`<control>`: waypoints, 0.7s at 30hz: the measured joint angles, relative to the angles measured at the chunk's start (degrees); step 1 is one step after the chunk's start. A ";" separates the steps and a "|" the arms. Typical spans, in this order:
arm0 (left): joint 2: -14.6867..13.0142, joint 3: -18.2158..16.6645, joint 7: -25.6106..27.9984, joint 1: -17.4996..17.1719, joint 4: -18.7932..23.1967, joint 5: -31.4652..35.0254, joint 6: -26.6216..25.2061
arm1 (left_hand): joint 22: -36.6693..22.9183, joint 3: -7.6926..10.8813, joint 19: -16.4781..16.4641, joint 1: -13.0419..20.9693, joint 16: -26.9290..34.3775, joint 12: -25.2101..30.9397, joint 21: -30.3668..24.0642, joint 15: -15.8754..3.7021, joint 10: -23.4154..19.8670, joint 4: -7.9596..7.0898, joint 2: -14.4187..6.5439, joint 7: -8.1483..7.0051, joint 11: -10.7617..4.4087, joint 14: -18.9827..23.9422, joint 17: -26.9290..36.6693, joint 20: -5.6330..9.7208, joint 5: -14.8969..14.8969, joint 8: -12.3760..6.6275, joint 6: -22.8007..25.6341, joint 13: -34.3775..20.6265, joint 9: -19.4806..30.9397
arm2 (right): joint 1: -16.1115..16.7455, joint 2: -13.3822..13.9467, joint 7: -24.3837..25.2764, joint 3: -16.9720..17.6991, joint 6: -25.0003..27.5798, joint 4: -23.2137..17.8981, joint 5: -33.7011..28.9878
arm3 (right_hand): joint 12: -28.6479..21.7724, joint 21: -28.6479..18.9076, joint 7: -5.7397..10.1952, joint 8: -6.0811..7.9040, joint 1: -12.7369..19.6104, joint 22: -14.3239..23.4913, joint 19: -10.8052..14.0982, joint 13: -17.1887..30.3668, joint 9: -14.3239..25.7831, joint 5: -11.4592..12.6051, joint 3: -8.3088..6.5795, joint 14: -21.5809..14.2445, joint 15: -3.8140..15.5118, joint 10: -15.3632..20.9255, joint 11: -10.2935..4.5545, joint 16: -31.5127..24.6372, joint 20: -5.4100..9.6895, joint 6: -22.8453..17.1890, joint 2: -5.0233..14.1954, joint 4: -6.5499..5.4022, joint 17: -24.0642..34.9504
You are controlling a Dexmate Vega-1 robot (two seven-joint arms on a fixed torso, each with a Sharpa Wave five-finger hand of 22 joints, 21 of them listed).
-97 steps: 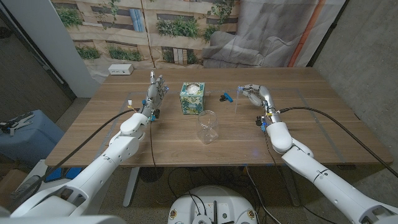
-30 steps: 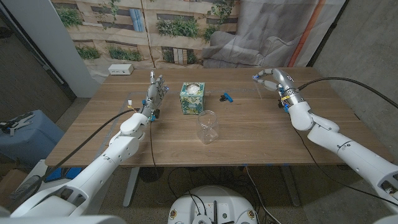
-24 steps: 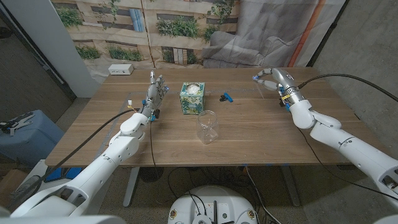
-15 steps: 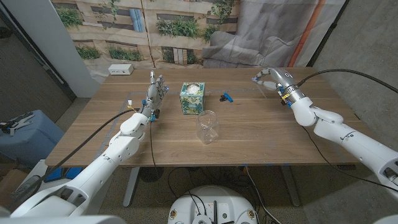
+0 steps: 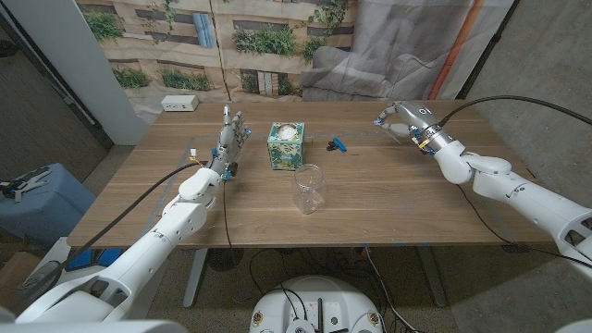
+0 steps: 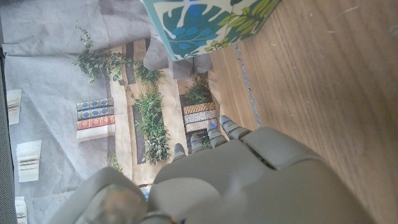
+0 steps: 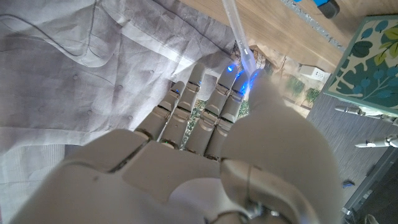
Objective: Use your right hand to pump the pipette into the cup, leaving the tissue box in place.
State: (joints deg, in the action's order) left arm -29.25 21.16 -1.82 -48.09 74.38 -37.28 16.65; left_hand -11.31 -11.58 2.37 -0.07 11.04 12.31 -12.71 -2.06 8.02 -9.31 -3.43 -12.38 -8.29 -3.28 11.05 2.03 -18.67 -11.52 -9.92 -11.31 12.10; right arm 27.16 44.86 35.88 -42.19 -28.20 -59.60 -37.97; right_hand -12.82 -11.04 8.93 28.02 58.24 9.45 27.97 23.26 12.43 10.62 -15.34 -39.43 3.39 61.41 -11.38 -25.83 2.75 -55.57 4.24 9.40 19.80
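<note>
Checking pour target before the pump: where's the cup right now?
Head view: the clear cup stands upright near the table's middle, toward the front edge, just in front of the tissue box and apart from both hands.

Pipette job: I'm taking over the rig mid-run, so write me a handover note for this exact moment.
Left hand: open, holds nothing, stands beside the leaf-patterned tissue box.
Right hand: at the table's far right part, pinching the clear plastic pipette.
Clear plastic cup: upright mid-table, well apart from the right hand.
Done: pipette grasped.
Left: bring it over the cup and pump; leave the box alone.
</note>
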 measured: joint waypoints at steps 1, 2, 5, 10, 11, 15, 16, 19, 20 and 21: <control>0.00 0.00 0.00 0.00 0.00 0.00 0.00 | 0.00 0.00 0.00 0.00 0.00 0.00 0.00 0.00 0.00 0.00 0.00 0.00 0.00 0.00 0.00 0.00 0.00 0.00 0.00 0.00 0.00 | -0.12 -0.01 0.06 -0.13 -0.06 0.16 -0.09 | 0.00 0.00 0.13 0.00 0.00 0.00 0.00 0.00 0.00 0.00 0.00 0.00 0.00 0.00 0.00 0.00 0.00 -0.12 0.00 0.00 0.00; 0.00 0.00 0.00 0.00 0.00 0.00 0.00 | 0.00 0.00 0.00 0.00 0.00 0.00 0.00 0.00 0.00 0.00 0.00 0.00 0.00 0.00 0.00 0.00 0.00 0.00 0.00 0.00 0.00 | -0.68 -0.07 0.32 -0.75 -0.33 0.93 -0.50 | 0.00 0.00 0.20 0.00 0.00 0.00 0.00 0.00 0.00 0.00 0.00 0.00 0.00 0.00 0.00 0.00 0.00 -0.19 0.00 0.00 0.00; 0.01 0.01 0.00 0.00 0.00 0.00 0.00 | 0.00 0.00 0.00 0.00 0.00 0.00 0.00 0.00 0.00 0.00 0.00 0.00 0.00 0.00 0.00 0.00 0.00 0.00 0.00 0.00 0.00 | -1.76 -0.24 0.84 -1.82 -0.88 2.26 -1.16 | 0.00 0.00 0.20 0.39 0.00 0.00 0.00 0.00 -0.02 0.00 0.00 0.00 0.00 0.00 0.00 0.00 0.00 -0.19 0.00 0.00 0.00; 0.01 0.01 0.00 0.00 0.00 0.00 0.00 | 0.00 0.00 0.00 0.00 0.00 0.00 0.00 0.00 0.00 0.00 0.00 0.00 0.00 0.00 0.00 0.00 0.00 0.00 0.00 0.00 0.00 | -3.18 -0.49 1.55 -3.59 -1.44 4.28 -2.04 | 0.00 0.00 0.20 0.39 0.00 0.00 0.00 -0.01 -0.02 0.00 0.00 0.00 0.00 0.00 0.01 0.00 0.00 -0.19 0.00 0.00 0.00; 0.01 0.01 0.00 0.00 0.00 0.00 0.00 | 0.00 0.00 0.00 0.00 0.00 0.00 0.00 0.00 0.00 0.00 0.00 0.00 0.00 0.00 0.00 0.00 0.00 0.00 0.00 0.00 0.00 | -3.53 -0.54 1.76 -4.09 -1.53 4.80 -2.25 | 0.00 0.00 0.20 0.39 0.00 0.00 0.00 -0.01 -0.02 0.00 0.01 0.00 0.00 0.00 0.00 0.00 0.00 -0.19 0.00 0.00 0.00; 0.01 0.01 0.00 0.00 0.00 0.00 0.00 | 0.00 0.00 0.00 0.00 0.00 0.00 0.00 0.00 0.00 0.00 0.00 0.00 0.00 0.00 0.00 0.00 0.00 0.00 0.00 0.00 0.00 | -4.41 -0.59 2.20 -5.27 -1.62 5.99 -2.78 | 0.00 0.00 0.19 0.39 0.00 0.00 0.00 -0.01 -0.02 0.00 0.01 0.00 0.00 0.00 0.01 0.00 0.00 -0.19 0.00 0.00 0.00; 0.01 0.01 0.00 0.00 0.00 0.00 0.00 | 0.00 0.00 0.00 0.00 0.00 0.00 0.00 0.00 0.00 0.00 0.00 0.00 0.00 0.00 0.00 0.00 0.00 0.00 0.00 0.00 0.00 | -4.46 -0.59 2.22 -5.34 -1.62 6.05 -2.81 | 0.00 0.00 0.19 0.38 0.00 0.00 0.00 -0.01 -0.02 0.00 -0.02 0.00 0.00 0.00 0.01 0.21 0.00 -0.19 0.00 0.03 0.00; 0.01 0.01 0.00 0.00 -0.01 0.00 0.00 | 0.00 0.00 0.00 0.00 0.00 0.00 0.00 0.00 0.00 0.00 0.00 0.00 0.00 0.00 0.00 0.00 0.00 0.00 0.00 0.00 0.00 | -4.95 -0.59 2.40 -6.14 -1.62 6.73 -3.11 | 0.00 0.00 0.19 0.38 -0.01 0.00 0.00 -0.01 -0.03 0.00 -0.24 0.00 0.00 0.00 0.01 0.21 0.00 -0.19 0.00 0.25 0.00; 0.01 0.01 0.00 0.00 -0.01 0.00 0.00 | 0.00 0.00 0.00 0.00 0.00 0.00 0.00 0.00 0.00 0.00 0.00 0.00 0.00 0.00 0.00 0.00 0.00 0.00 0.00 0.00 0.00 | -5.19 -0.59 2.46 -6.55 -1.60 7.03 -3.24 | 0.00 0.00 0.19 0.38 -0.01 0.00 0.00 -0.01 -0.03 0.00 -0.24 0.00 0.00 0.00 0.01 0.21 0.00 -0.19 0.00 0.25 0.00; 0.01 0.01 0.00 0.00 -0.01 0.00 0.00 | 0.00 0.00 0.00 0.00 0.00 0.00 0.00 0.00 0.00 0.00 0.00 0.00 0.00 0.00 0.00 0.00 0.00 0.00 0.00 0.00 0.00 | -5.39 -0.59 2.48 -6.86 -1.60 7.30 -3.33 | 0.00 0.00 0.30 0.38 -0.01 0.00 0.00 -0.01 -0.03 0.00 -0.24 0.00 0.00 0.00 0.01 0.21 0.00 -0.08 0.00 0.24 0.00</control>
State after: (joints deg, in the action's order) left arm -29.24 21.17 -1.81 -48.09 74.38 -37.28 16.65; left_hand -11.31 -11.58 2.37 -0.07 11.04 12.31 -12.71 -2.06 8.02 -9.31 -3.43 -12.38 -8.29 -3.28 11.05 2.03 -18.67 -11.52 -9.92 -11.31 12.10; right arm 21.77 44.27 38.36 -49.06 -29.80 -52.31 -41.31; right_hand -12.82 -11.04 9.23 28.40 58.23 9.45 27.97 23.25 12.40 10.62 -15.58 -39.43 3.39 61.41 -11.37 -25.62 2.75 -55.66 4.23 9.65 19.80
